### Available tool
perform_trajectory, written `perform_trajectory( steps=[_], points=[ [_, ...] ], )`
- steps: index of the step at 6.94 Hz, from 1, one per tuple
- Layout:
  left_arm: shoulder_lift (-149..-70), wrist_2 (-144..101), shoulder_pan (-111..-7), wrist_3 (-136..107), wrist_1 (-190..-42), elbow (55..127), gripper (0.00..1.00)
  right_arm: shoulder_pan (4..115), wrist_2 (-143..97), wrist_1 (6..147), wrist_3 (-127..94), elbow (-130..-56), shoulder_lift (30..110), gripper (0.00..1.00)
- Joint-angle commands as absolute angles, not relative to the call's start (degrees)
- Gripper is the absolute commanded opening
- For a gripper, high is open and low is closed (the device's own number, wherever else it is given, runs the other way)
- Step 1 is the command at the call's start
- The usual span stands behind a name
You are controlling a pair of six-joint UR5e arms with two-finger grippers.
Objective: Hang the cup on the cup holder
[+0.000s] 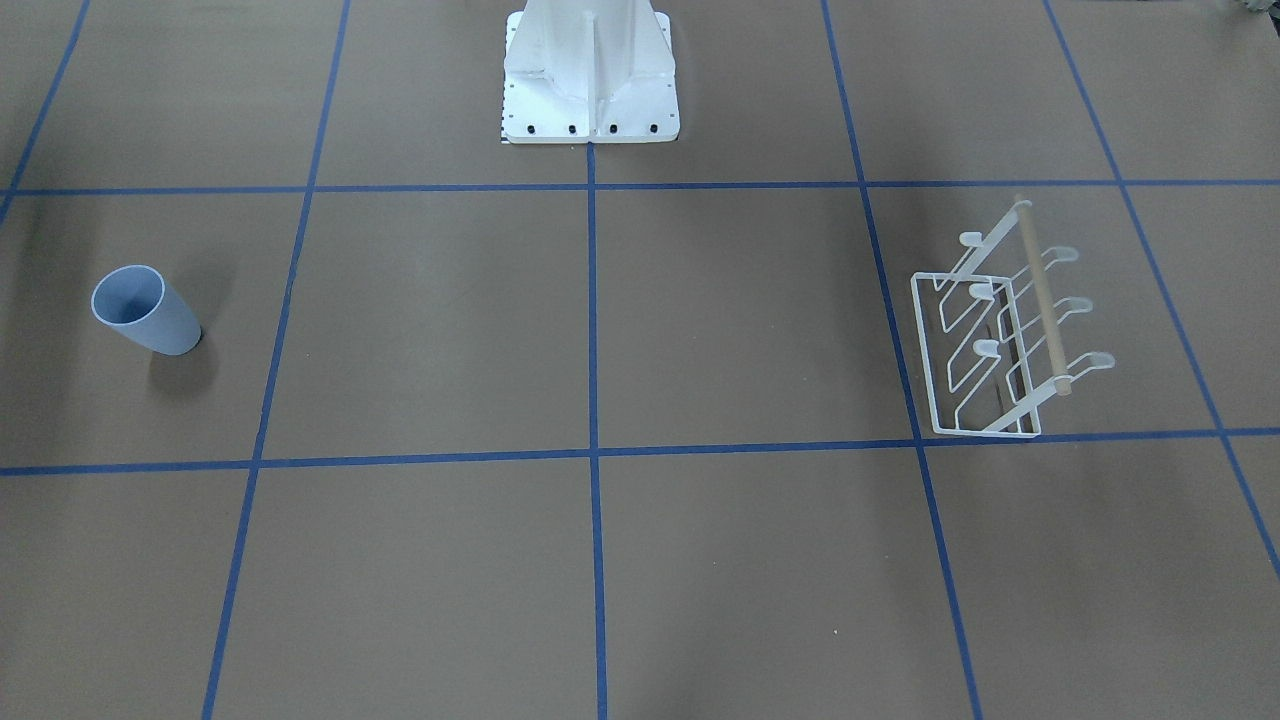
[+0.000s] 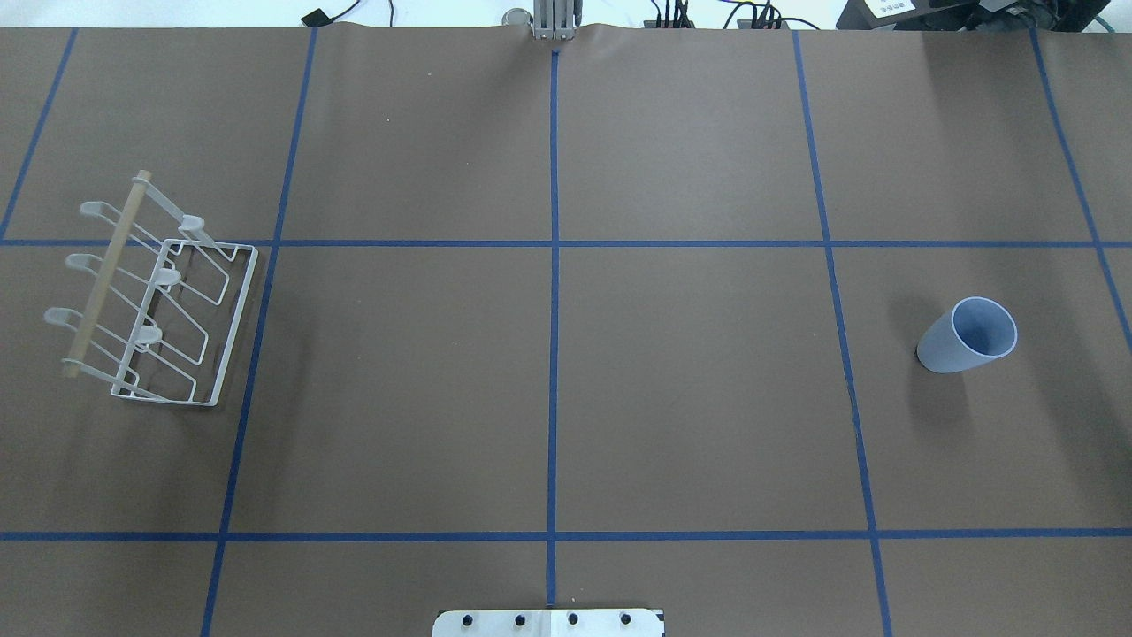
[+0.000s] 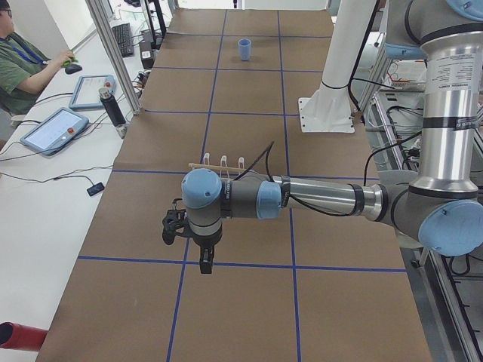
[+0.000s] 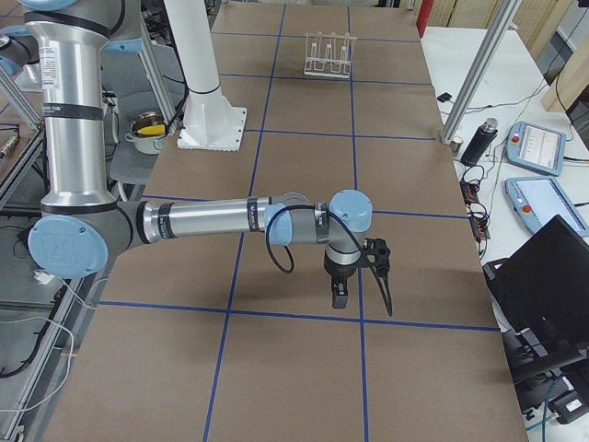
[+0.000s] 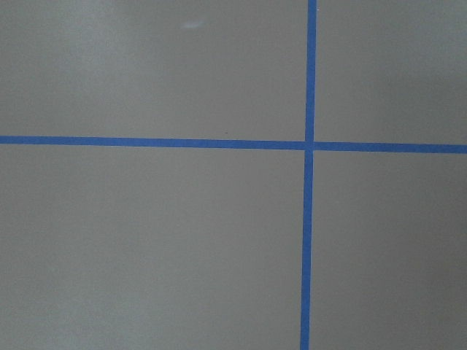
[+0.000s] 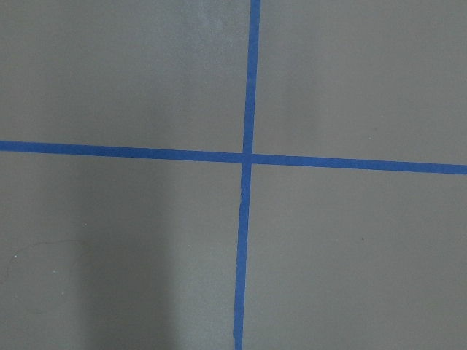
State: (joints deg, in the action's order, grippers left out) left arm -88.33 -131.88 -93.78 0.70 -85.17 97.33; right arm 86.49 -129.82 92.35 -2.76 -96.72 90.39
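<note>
The light blue cup (image 1: 145,310) stands upright, mouth up, on the robot's right side of the table; it also shows in the overhead view (image 2: 967,334) and far off in the left side view (image 3: 245,49). The white wire cup holder (image 1: 1043,300) with its wooden dowel stands on the robot's left side (image 2: 103,283) (image 4: 329,55). My left gripper (image 3: 204,260) hangs over the table's left end, in front of the holder. My right gripper (image 4: 339,293) hangs over the right end, just beyond the cup. I cannot tell whether either is open. Both wrist views show only bare table.
The white robot base (image 1: 590,80) stands at the table's middle rear edge. Blue tape lines (image 2: 554,310) grid the brown table. An operator (image 3: 19,64) and tablets (image 3: 54,130) sit beside the table; a laptop (image 4: 548,281) and a pendant (image 4: 537,147) lie on the side bench.
</note>
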Motion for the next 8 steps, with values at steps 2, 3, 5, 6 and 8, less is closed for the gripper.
perform_trajectory(
  steps=[2,3,5,6,8],
  points=[
    [-88.3,-132.1,-93.8,0.7,-85.2,97.4,0.99,86.5,-129.8,91.8,-2.2,-97.2,91.6,1.00],
    [-88.3,-132.2,-93.9,0.8,-85.2,97.5,0.99,86.5,-129.7,91.8,-2.2,-97.2,91.6,1.00],
    [-88.3,-132.1,-93.9,0.8,-85.2,97.6,0.99,86.5,-129.6,91.8,-2.6,-97.8,91.4,1.00],
    [-88.2,-132.1,-93.9,0.8,-85.2,97.7,0.99,86.5,-129.7,91.8,-2.7,-99.1,91.5,1.00],
    [-88.2,-132.2,-93.9,0.8,-85.1,97.9,0.99,86.5,-130.7,91.9,-2.8,-103.2,91.6,1.00]
  ],
)
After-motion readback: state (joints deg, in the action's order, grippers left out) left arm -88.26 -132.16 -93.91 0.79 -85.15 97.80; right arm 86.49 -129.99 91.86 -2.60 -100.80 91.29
